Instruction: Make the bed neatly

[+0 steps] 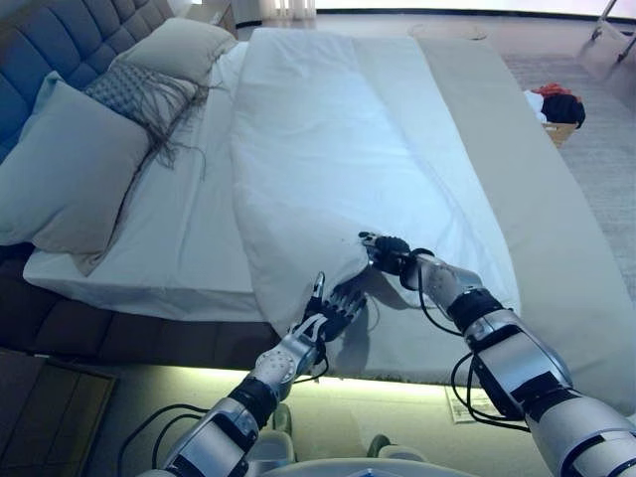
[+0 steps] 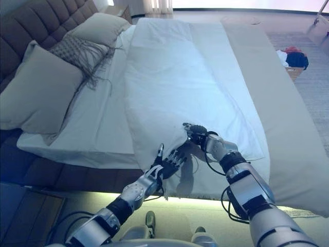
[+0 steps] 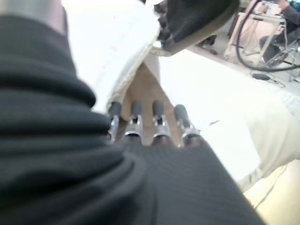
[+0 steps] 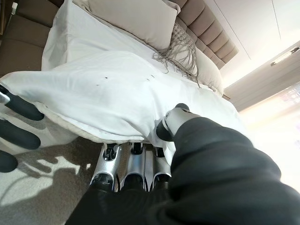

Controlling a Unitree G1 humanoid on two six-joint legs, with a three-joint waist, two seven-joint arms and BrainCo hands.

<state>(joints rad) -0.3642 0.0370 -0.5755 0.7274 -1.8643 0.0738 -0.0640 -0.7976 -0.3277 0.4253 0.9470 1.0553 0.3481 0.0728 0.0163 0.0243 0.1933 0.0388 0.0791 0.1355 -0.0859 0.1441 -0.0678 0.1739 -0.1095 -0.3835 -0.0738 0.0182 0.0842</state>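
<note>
While the white duvet [image 1: 328,149] lies in a long folded band down the middle of the bed [image 1: 556,238], the robot works at its nearest corner, low in the centre of the head view. Its left hand [image 1: 333,310] reaches up from the lower left with fingers extended and relaxed under the hanging corner, touching the cloth rather than clutching it. Just above and to the right, the right hand [image 1: 386,250] has its fingers curled under the duvet's edge with the thumb on top, pinching the fabric; its wrist view shows the cloth draped over those fingers.

As a judgement, the job looks well short of done. The duvet covers only a central strip, leaving the white sheet [image 1: 189,229] bare on the left side of the frame and a broad beige cover [image 1: 517,179] exposed on the right. Spreading the duvet flat to both sides and squaring its edges appears to remain.

Further back, at the upper left, a large beige pillow [image 1: 70,174] leans on the padded headboard [image 1: 60,45], with a grey fringed cushion [image 1: 139,94] and a second pillow [image 1: 184,45] beyond it; they sit loosely and may need straightening. At the upper right, a heap of clothes [image 1: 556,104] sits in a basket.
</note>
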